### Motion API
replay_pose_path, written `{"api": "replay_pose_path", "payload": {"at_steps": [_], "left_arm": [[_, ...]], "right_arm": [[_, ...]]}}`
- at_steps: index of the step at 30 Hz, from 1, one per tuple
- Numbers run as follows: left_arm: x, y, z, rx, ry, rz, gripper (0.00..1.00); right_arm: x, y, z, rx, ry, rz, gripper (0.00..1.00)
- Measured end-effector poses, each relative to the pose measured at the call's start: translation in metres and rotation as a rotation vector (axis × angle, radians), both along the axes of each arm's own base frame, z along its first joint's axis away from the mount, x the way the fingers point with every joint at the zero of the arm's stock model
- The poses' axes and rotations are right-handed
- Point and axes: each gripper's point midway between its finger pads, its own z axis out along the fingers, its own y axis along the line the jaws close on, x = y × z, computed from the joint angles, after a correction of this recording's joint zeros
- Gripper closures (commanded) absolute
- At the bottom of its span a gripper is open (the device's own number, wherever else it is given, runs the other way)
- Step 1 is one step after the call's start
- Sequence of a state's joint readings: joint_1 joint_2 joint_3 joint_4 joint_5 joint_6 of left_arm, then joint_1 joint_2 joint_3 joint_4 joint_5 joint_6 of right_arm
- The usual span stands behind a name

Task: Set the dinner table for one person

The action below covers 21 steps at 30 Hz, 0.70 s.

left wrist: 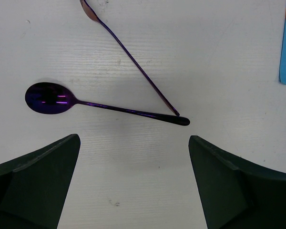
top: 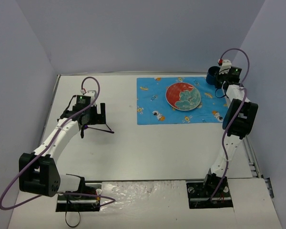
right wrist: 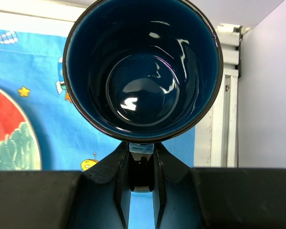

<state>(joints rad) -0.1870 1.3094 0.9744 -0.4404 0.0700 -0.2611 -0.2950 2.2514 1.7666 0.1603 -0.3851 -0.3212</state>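
One spoon, clearest from left wrist

Purple spoon, navy mug (cartoon-print blue mat)

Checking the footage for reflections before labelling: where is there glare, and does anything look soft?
Right wrist view: white glare streaks inside the glossy blue mug; the right gripper pinching its handle is dark and soft. Left wrist view: small highlights on the purple spoon bowl, sharp focus, faint shadow on the dinner table. Top view: even light.
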Motion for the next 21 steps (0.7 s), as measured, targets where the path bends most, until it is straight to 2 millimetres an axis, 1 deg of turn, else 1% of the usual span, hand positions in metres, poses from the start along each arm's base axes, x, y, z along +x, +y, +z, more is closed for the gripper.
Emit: {"api": "replay_pose_path", "payload": {"at_steps": [5, 8, 15, 21], "left_arm": [[-0.002, 0.0, -0.003, 0.006, 0.012, -0.001, 0.05], [-0.002, -0.001, -0.004, 0.009, 0.015, -0.004, 0.05], [-0.002, 0.0, -0.01, 0.02, 0.035, -0.004, 0.05], [-0.002, 0.0, -0.017, 0.026, 0.057, -0.003, 0.05]], "right_arm": [[0.006, -0.003, -0.014, -0.004, 0.017, 0.005, 1.0], [0.007, -0.003, -0.018, -0.008, 0.024, 0.01, 1.0], [0.014, -0.004, -0.018, -0.012, 0.012, 0.019, 1.0], [0.014, -0.003, -0.033, -0.003, 0.033, 0.023, 1.0]]}}
